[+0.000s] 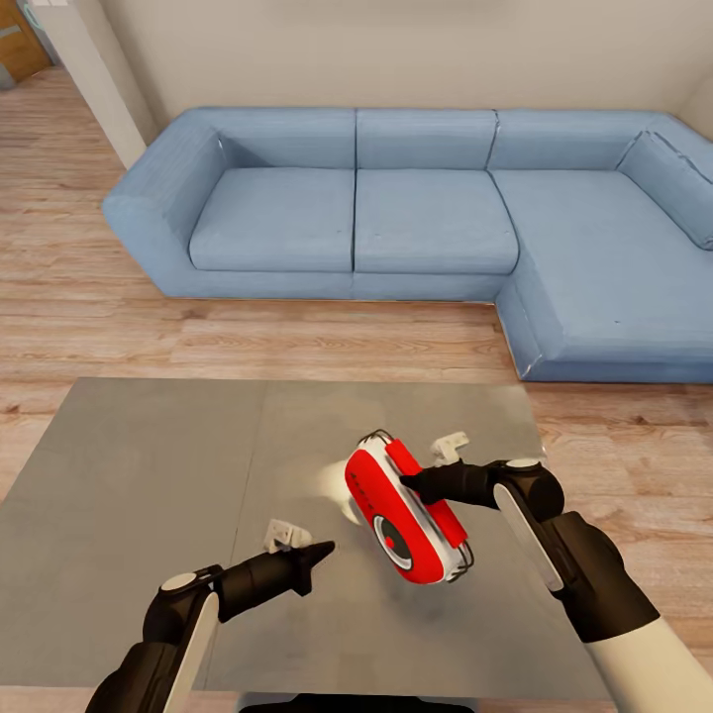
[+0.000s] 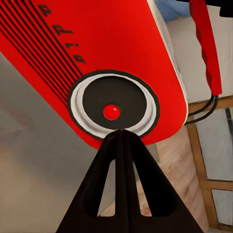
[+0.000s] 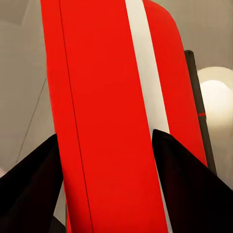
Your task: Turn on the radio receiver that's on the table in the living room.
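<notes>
The red radio receiver (image 1: 401, 515) with white trim hangs tilted just above the grey table (image 1: 149, 495), and my right gripper (image 1: 416, 485) is shut on it from the right. In the right wrist view the black fingers (image 3: 179, 174) stand on either side of the radio's (image 3: 102, 121) red body, with the gripper (image 3: 104, 136) closed around it. My left gripper (image 1: 322, 550) is shut and points at the radio's face. Its tip (image 2: 121, 132) reaches the white ring of the round dial (image 2: 111, 104), which shows a red centre light. Whether it touches, I cannot tell.
A blue corner sofa (image 1: 426, 218) runs along the far side and wraps round to the right. Light wood floor (image 1: 89, 297) lies between it and the table. A white wall corner (image 1: 89, 69) stands at the far left. A pale glowing dome shape (image 3: 216, 97) shows beside the radio.
</notes>
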Controlling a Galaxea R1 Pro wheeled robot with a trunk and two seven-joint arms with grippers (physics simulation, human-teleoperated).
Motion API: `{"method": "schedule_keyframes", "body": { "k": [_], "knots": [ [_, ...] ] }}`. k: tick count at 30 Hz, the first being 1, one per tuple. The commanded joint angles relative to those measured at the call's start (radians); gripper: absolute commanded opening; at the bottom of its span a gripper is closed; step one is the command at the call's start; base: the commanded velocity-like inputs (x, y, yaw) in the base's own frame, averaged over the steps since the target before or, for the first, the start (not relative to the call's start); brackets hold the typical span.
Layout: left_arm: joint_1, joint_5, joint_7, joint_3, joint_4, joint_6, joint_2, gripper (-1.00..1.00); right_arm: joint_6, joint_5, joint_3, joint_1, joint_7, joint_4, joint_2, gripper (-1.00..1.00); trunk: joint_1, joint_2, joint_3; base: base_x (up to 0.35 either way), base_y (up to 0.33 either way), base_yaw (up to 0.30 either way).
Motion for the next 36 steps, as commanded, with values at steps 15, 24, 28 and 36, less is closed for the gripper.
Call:
{"method": "schedule_keyframes", "body": {
  "k": [15, 24, 28, 36],
  "knots": [
    [-0.008, 0.000, -0.003, -0.031, 0.019, -0.016, -0.006, -1.00, 0.015, 0.032, -0.004, 0.000, 0.005, -0.005, 0.000, -1.00, 0.000, 0.000, 0.000, 0.000, 0.000, 0.000],
    [-0.010, 0.005, -0.002, -0.081, 0.039, -0.066, -0.019, -1.00, 0.052, 0.063, -0.006, 0.000, 0.005, -0.048, -0.004, -1.00, 0.000, 0.000, 0.000, 0.000, 0.000, 0.000],
    [-0.011, 0.008, -0.002, -0.104, 0.040, -0.088, -0.019, -1.00, 0.070, 0.075, -0.011, 0.000, 0.011, -0.054, -0.006, -1.00, 0.000, 0.000, 0.000, 0.000, 0.000, 0.000],
    [-0.011, 0.014, -0.003, -0.107, 0.042, -0.106, -0.020, -1.00, 0.101, 0.105, -0.048, -0.001, 0.050, -0.098, -0.010, -1.00, 0.000, 0.000, 0.000, 0.000, 0.000, 0.000]
  ]
}}
